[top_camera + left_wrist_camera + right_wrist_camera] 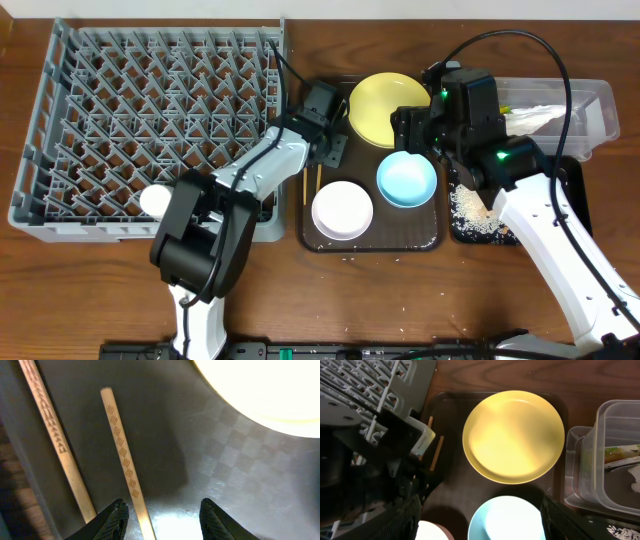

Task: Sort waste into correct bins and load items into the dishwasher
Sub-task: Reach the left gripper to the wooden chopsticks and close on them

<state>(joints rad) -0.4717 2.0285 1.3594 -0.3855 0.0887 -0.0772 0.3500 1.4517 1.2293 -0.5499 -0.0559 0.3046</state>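
Quick rundown. The brown tray sits just beside the grey rack, so there's hardly any room on that side.

The two chopsticks lie along the tray's left edge. One is tight against the raised wall, the other a bit further in. Between the inner stick and the yellow plate there's a bare strip of tray floor.

The left arm's fingers are spread apart low over that strip. The inner chopstick runs just inside the left one and they aren't pinching anything.

The right arm's fingers are also spread wide and empty, hanging over the right edge of the yellow plate.

On the tray I count one plate at the back and two bowls. The blue one is just in front of the plate and the white bowl is near the front.

One small white cup sits by the rack's front edge.

There are two bins on the right:
- The clear tub at the back has crumpled white stuff in it.
- The black tray holds rice crumbs and is partly under the right arm.

The table is open along the front.
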